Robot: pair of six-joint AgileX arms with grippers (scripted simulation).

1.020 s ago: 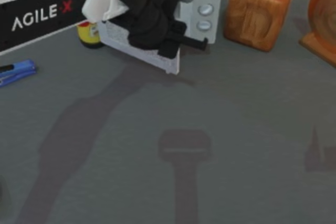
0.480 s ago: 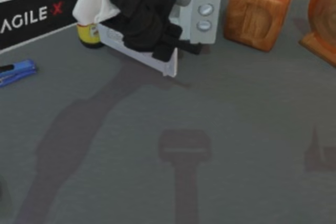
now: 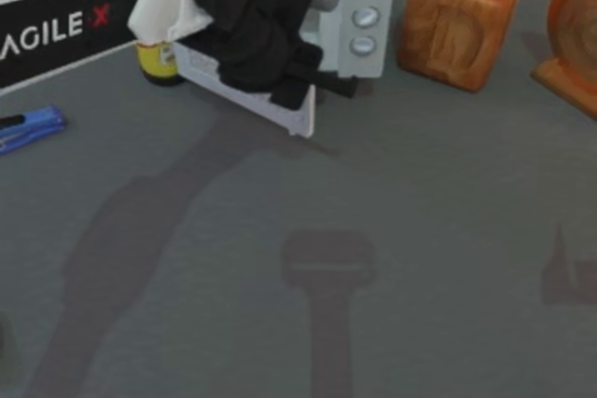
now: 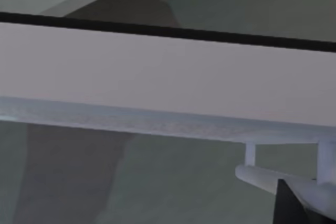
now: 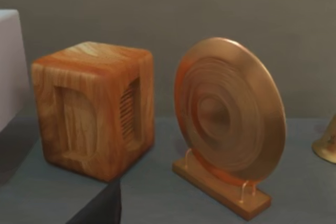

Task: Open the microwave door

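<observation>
The white microwave (image 3: 359, 6) stands at the back of the table, its two grey knobs facing front. The microwave door (image 3: 247, 100) hangs partly open, its free edge swung out toward the table's front. My left gripper (image 3: 326, 86) reaches down over the door and is shut on the thin handle (image 4: 262, 174) at the door's edge. In the left wrist view the door (image 4: 157, 72) fills the frame as a pale panel, with one dark fingertip (image 4: 289, 205) against the handle. Of my right gripper only one dark fingertip (image 5: 102, 205) shows, off to the right of the microwave.
An orange wooden block (image 3: 462, 11) stands right of the microwave, and a round metal gong on a stand (image 3: 574, 30) is beyond it. A yellow bottle (image 3: 159, 61) and my white and black AGILE X left arm are at the left. A blue stapler (image 3: 28, 128) lies near the left edge.
My left gripper has pulled slightly leftward with the handle, and the door's free edge has swung a little further out. Over the last half second nothing has visibly moved.
</observation>
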